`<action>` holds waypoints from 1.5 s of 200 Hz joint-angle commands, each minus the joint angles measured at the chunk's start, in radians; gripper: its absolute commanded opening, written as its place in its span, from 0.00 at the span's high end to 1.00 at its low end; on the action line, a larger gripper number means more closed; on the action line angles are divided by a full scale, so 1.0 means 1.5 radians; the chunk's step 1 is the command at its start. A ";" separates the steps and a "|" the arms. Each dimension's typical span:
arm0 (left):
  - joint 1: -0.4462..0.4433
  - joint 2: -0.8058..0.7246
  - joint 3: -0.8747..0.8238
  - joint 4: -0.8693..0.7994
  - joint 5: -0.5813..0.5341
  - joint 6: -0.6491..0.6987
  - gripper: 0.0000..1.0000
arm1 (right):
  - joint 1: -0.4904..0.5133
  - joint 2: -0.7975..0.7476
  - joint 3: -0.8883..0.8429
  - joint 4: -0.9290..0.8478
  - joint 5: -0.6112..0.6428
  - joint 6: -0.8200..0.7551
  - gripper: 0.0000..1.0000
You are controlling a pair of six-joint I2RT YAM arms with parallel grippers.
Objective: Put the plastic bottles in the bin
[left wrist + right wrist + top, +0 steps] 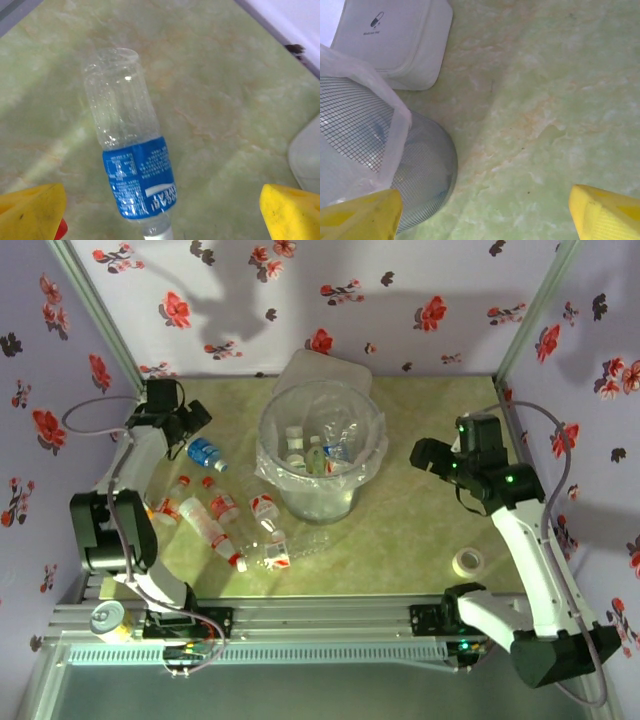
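Plainly, our left gripper [160, 212] hangs spread wide, empty, over a blue-labelled bottle [132, 165] lying on the table [225, 100]. Our right gripper [480, 220], likewise spread and empty, hovers beside the bin [325, 502]. Several bottles [318, 455] already lie inside it, with loose bottles [225, 515] scattered left of it.

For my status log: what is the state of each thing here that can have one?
left end effector, open, empty
right end effector, open, empty
blue-label bottle, lying on its side, ungrasped
bin, upright, bag-lined, partly filled
other bottles, lying outside the bin
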State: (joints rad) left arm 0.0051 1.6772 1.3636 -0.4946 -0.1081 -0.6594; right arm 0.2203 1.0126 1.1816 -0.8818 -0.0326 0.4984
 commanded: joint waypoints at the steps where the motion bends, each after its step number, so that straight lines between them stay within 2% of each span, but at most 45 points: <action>1: 0.002 0.065 0.067 -0.076 -0.034 -0.023 0.00 | -0.013 -0.015 -0.010 -0.019 0.001 -0.009 0.13; 18: 0.001 0.094 0.081 -0.091 -0.032 -0.027 0.00 | -0.017 -0.018 -0.010 -0.018 -0.004 -0.009 0.13; 75: 0.002 0.151 0.045 -0.040 -0.023 -0.076 0.05 | -0.019 -0.027 -0.021 -0.010 -0.017 -0.002 0.13; 117: 0.001 0.189 0.028 -0.008 0.008 -0.107 0.16 | -0.019 -0.040 -0.031 0.004 -0.031 0.011 0.13; 148: 0.001 0.207 0.018 0.002 0.009 -0.117 0.20 | -0.021 -0.045 -0.027 0.024 -0.059 0.018 0.13; 195: 0.001 0.222 0.020 0.005 0.008 -0.117 0.32 | -0.023 -0.049 -0.033 0.061 -0.105 0.036 0.13; 240: 0.001 0.174 0.027 -0.010 0.006 -0.108 0.35 | -0.023 -0.058 -0.047 0.095 -0.144 0.051 0.13; 270: -0.001 0.095 0.005 -0.007 -0.012 -0.106 0.36 | -0.024 -0.059 -0.073 0.152 -0.198 0.082 0.13; 300: -0.010 0.015 0.013 -0.023 -0.012 -0.088 0.36 | -0.023 -0.050 -0.073 0.172 -0.197 0.097 0.13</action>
State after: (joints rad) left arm 0.0032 1.8244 1.3693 -0.5053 -0.1047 -0.8143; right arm 0.1913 0.9363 1.0767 -0.6960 -0.2893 0.6048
